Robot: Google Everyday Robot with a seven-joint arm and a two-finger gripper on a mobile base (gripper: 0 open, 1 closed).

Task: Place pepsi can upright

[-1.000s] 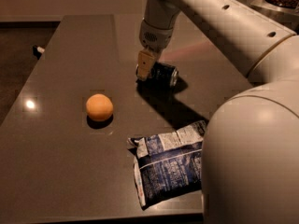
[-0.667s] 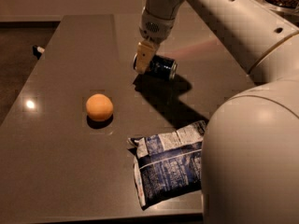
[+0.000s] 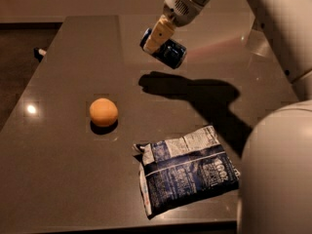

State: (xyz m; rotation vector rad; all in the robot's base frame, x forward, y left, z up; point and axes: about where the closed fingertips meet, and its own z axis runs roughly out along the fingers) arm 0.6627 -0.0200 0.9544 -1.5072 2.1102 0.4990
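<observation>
The pepsi can (image 3: 168,51) is dark blue and lies tilted on its side in the air above the far middle of the dark table (image 3: 73,82). My gripper (image 3: 158,38) comes down from the upper right and is shut on the can, with a tan finger (image 3: 158,34) across its left part. The can's shadow (image 3: 161,82) falls on the table below it, clear of the can.
An orange (image 3: 103,112) sits on the table at the left of centre. A blue-and-white crinkled snack bag (image 3: 187,172) lies near the front edge. My white arm and body (image 3: 275,174) fill the right side. A small dark object (image 3: 39,53) sits at the table's left edge.
The gripper has lifted the can off the table and carried it upward. The can is now in the air, still tilted on its side.
</observation>
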